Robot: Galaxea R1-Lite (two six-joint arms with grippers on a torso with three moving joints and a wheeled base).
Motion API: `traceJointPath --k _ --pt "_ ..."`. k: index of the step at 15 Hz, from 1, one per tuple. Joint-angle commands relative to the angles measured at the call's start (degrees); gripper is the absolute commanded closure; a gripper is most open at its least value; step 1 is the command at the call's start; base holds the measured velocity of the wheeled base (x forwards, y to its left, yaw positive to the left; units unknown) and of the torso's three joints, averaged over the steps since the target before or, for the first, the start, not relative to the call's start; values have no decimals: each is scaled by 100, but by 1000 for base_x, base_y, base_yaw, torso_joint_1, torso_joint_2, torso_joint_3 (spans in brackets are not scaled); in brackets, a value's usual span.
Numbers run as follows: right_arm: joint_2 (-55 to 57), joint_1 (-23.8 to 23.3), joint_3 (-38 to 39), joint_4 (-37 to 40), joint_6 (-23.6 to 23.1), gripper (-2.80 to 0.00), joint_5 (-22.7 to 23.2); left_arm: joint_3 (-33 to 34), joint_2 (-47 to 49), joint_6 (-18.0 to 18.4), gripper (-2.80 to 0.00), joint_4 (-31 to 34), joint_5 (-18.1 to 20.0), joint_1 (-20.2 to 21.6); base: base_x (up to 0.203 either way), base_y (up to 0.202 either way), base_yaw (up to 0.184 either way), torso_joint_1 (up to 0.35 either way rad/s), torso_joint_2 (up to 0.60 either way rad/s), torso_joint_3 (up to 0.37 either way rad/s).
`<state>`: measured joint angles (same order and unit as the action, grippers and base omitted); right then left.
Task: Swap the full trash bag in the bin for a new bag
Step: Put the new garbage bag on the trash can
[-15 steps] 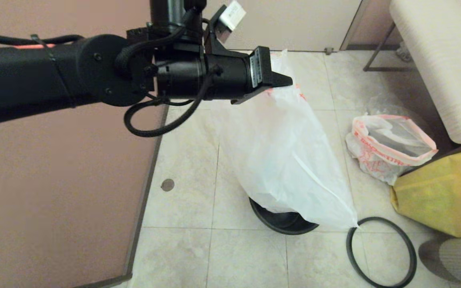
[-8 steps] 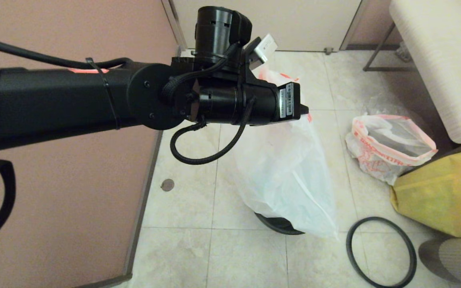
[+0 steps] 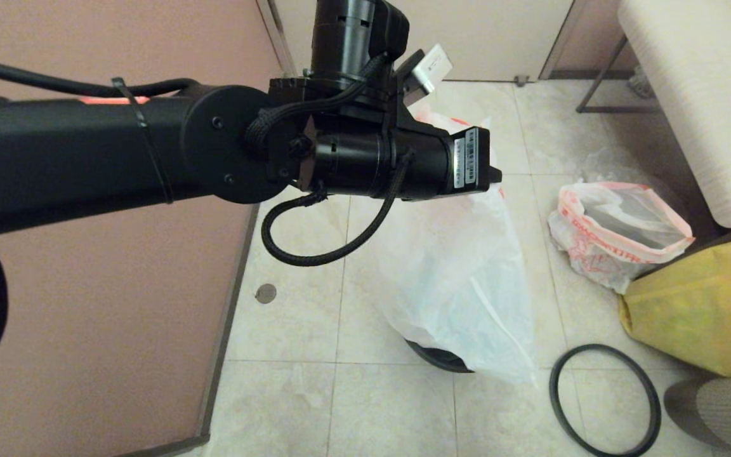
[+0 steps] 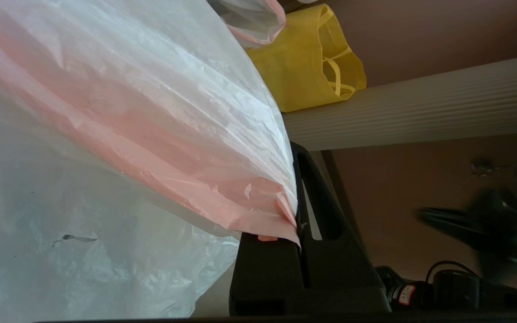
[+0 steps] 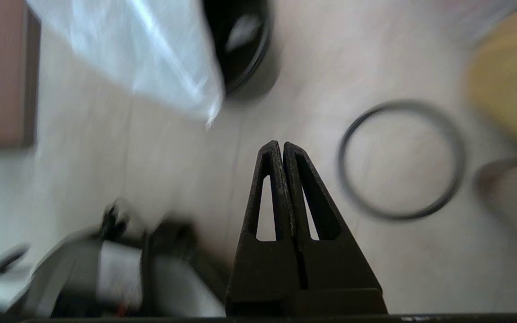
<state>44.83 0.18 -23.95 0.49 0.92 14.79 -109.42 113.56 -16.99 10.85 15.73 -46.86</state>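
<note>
two arms are in play over the tiled floor (image 3: 289, 406), and the bin (image 3: 441, 359) serves as the landmark for everything else. largest in the head view is the left arm, reaching across above and behind the bin, with the left gripper (image 3: 495, 174) held high over it. that gripper is clenched on the pink-banded mouth of the new bag (image 3: 460, 279); the left wrist view shows the folded pink edge of the bag (image 4: 258, 211) pinched between its closed fingers. the bag hangs limp and translucent white from the gripper, draping down over the bin so that only a dark sliver of the bin's rim shows beneath its lower edge. the bag's pointed bottom corner hangs just beside the bin, toward the hoop (image 3: 605, 400).

the yellow bag (image 3: 702, 311) sits well to the right of the bin, and the full trash bag (image 3: 613, 235) rests on the floor behind and right of the bin, touching the yellow bag, its red-lettered mouth open upward. the thin dark hoop lies flat on the floor just right of the bin, apart from it.

the right gripper (image 5: 282, 146) shows clearly only in its own wrist view, clenched on nothing, hovering above the floor with the bin (image 5: 245, 49) and hoop (image 5: 402, 159) beyond its tips.
</note>
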Motion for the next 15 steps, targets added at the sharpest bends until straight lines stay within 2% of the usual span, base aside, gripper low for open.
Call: traceJointPath --k 1,4,6,7,8,10,13,15 --pt "2199 97 -216 -348 -85 0 199 -2 103 -5 0 -7 4 -6 0 0 0 0 0 0" --pt "3946 451 -456 -1208 -226 0 434 -112 167 12 0 -82 -198 -1 0 0 0 0 0 0" --pt "4586 952 -530 -1797 -345 0 496 -132 158 -7 0 -83 -210 70 0 0 0 0 0 0" --pt "4728 1114 -537 -2111 -533 -280 481 -160 176 1 0 -83 -210 79 0 0 0 0 0 0" --pt "4843 1143 -528 -2234 -786 -280 416 -184 226 -11 0 -83 -231 81 0 0 0 0 0 0" --pt "5247 1147 -535 -2561 -1206 -280 413 -180 255 -4 0 -51 -581 4 0 0 0 0 0 0" --pt "5969 1271 -508 -3594 -1406 -280 470 -166 256 -8 0 -24 -774 20 0 0 0 0 0 0" --pt "6306 1374 -270 -4676 -1466 -280 651 -158 359 -29 0 -13 -927 53 0 0 0 0 0 0"
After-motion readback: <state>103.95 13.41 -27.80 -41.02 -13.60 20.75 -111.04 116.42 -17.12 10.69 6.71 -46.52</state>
